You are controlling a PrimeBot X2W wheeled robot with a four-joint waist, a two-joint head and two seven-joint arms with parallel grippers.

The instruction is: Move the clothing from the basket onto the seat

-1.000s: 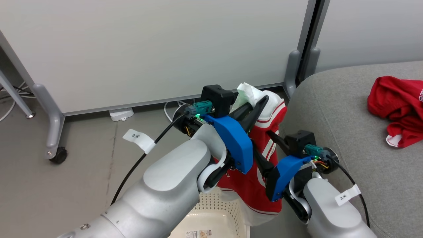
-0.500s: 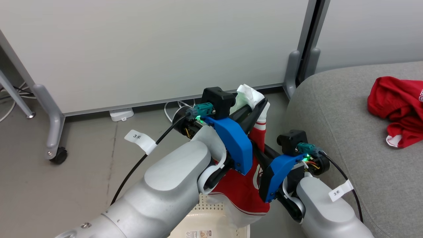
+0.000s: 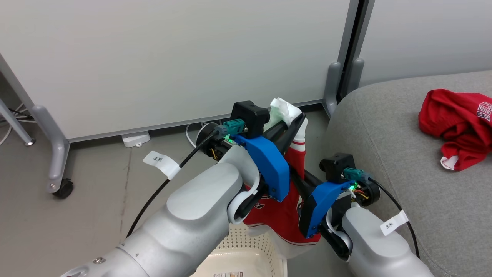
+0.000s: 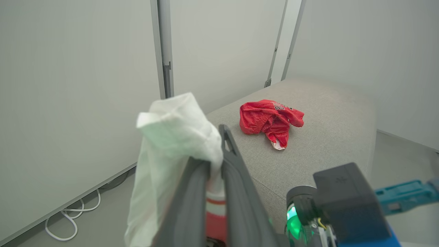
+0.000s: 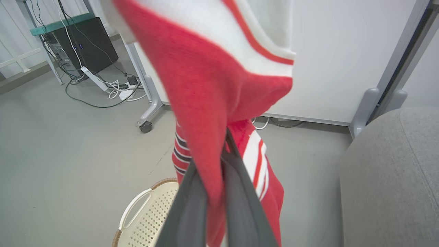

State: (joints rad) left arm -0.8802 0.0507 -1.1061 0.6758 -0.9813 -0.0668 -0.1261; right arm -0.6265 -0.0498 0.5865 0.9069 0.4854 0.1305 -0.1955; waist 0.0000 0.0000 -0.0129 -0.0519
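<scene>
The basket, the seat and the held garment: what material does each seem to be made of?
The basket: seemingly moulded plastic, cream and matte, with punched holes and a brown woven-look rim. The seat: grey woven upholstery fabric, finely flecked. The held garment: soft knit, red and white, with a fine knitted texture; fibre unclear.
</scene>
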